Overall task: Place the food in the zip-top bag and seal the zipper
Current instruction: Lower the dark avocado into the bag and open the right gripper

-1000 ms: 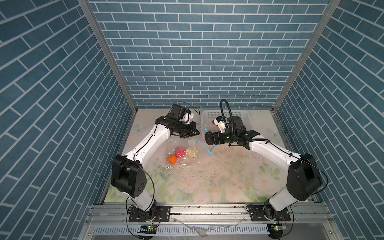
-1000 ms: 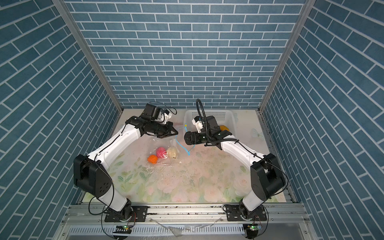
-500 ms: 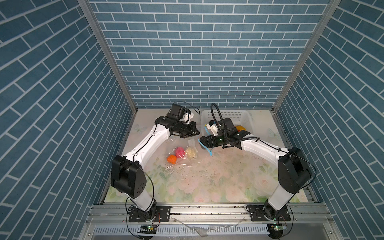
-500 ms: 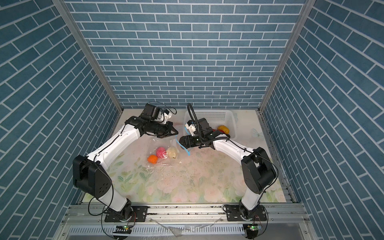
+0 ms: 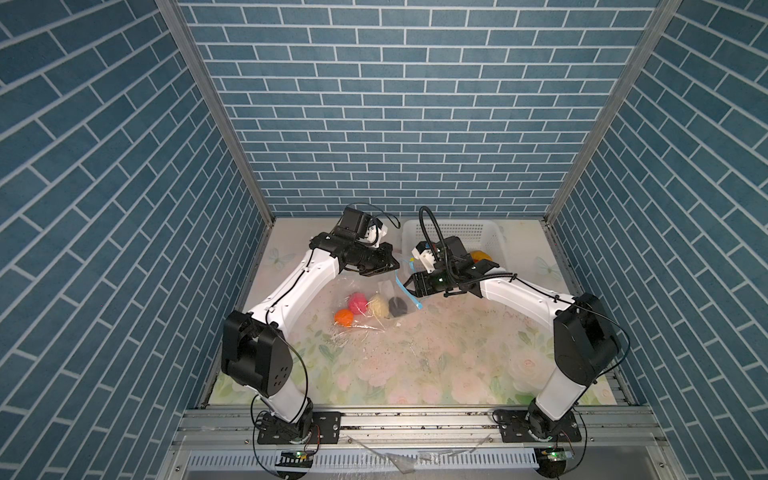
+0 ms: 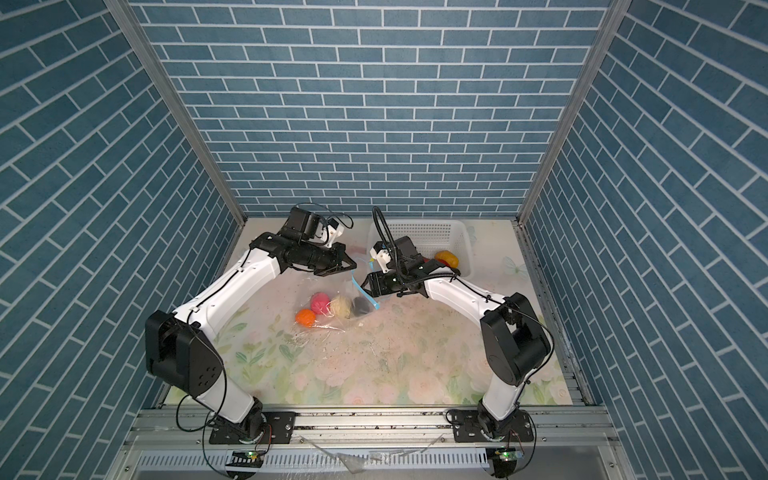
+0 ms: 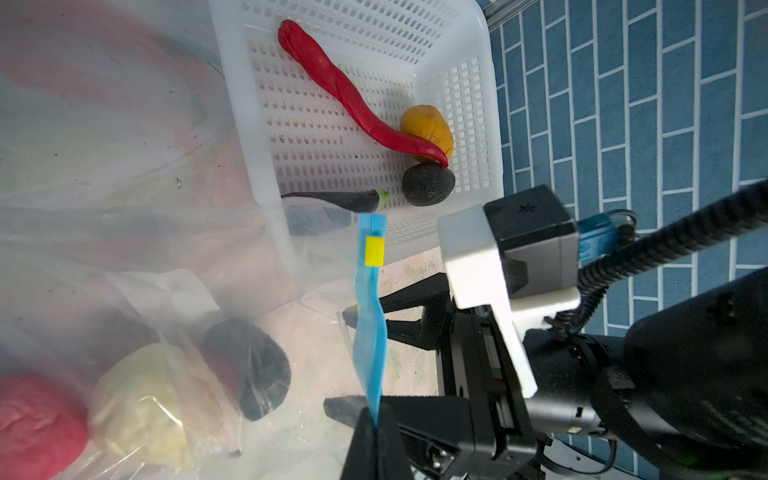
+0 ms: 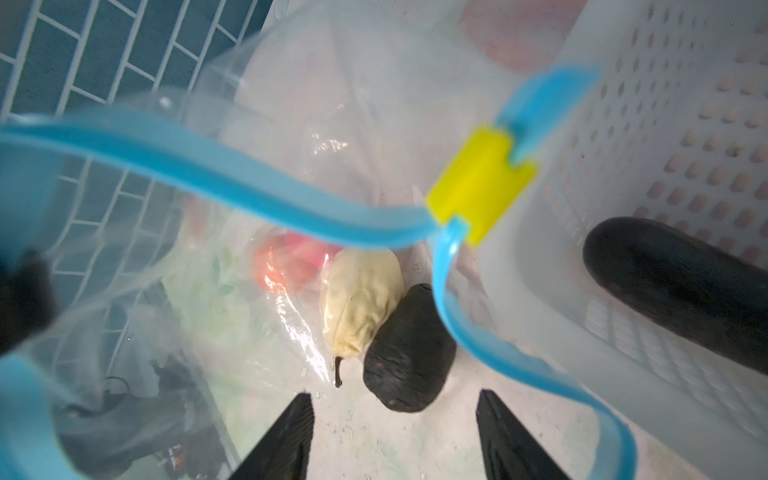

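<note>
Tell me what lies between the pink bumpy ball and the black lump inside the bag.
The cream lump lies between the pink bumpy ball and the black lump, with nothing else in that stretch. Both top views show it.

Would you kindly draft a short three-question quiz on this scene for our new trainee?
1. True or false: the left pincer is shut on the zipper.
2. How many foods show inside the zip-top bag in a top view?
3. The red chilli lies: A) in the white basket; B) in the bag; C) between the left pincer's jaws.
Key: 1 true; 2 four: orange ball, pink ball, cream lump, black lump; 3 A.
</note>
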Available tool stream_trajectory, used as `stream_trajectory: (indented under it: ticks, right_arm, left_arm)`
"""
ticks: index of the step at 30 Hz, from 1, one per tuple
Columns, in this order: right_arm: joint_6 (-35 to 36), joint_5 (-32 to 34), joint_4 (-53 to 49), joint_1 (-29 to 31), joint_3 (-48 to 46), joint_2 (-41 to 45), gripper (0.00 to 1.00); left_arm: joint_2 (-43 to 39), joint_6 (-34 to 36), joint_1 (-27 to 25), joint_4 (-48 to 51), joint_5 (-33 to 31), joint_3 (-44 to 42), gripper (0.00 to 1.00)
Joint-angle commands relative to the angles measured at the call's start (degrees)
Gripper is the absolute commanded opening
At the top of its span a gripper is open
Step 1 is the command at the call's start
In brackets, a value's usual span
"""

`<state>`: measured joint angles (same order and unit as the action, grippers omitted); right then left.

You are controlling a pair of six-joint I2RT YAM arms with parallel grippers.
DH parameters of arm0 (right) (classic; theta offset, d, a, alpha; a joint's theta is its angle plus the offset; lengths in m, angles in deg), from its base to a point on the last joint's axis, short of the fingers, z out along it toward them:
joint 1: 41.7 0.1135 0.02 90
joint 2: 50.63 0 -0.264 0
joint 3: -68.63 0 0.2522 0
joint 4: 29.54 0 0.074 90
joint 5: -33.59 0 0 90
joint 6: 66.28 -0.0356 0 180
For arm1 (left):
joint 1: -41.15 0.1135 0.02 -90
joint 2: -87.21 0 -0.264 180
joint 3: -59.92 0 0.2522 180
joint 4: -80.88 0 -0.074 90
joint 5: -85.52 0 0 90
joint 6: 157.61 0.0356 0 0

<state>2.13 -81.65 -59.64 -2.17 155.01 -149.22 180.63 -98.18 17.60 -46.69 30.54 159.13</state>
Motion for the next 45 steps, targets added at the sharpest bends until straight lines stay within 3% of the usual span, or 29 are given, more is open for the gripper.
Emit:
stream_trajectory:
  ticks: [1,6,11,17,20,23,29,34,45]
  right_arm:
    - [1.39,1.51,-3.28,0.42,2.77,2.68,0.63]
    - [-2.48,8.67,-8.36,0.27,0.63,9.77,0.58]
    - [-12.03,15.70,-8.86,-0.29,-5.56,15.55,0.57]
    - [-19.64,12.49,-6.44,-1.61,-7.33,12.89,0.62]
    - [-23.96,7.99,-0.32,-2.67,-9.05,11.22,0.65]
    - [-29.35,8.61,1.73,-3.60,-10.46,9.94,0.65]
    - [-32.74,5.81,3.43,-4.33,-9.52,6.09,0.64]
    - [-34.35,2.09,5.08,-4.28,-7.80,2.07,0.55]
    - [-35.37,0.23,8.20,-4.29,-7.34,2.67,0.23]
  left_arm:
    - [-1.51,0.08,0.07,-0.64,0.62,-0.20,0.00]
    - [-1.52,0.16,0.16,-0.52,0.51,-0.28,0.00]
    - [-1.60,0.24,0.16,-0.55,0.65,-0.37,0.00]
    - [-2.20,0.07,0.13,-0.94,0.31,-0.81,0.00]
    - [-2.34,0.07,0.17,-1.10,0.49,-1.14,0.00]
    - [-2.65,-0.02,0.09,-1.15,0.51,-1.28,0.00]
    - [-3.08,0.25,0.30,-0.84,0.39,-1.14,0.00]
    - [-3.15,0.33,0.39,-0.43,0.49,-0.99,0.00]
    - [-3.78,1.33,1.38,1.04,0.57,-0.37,0.00]
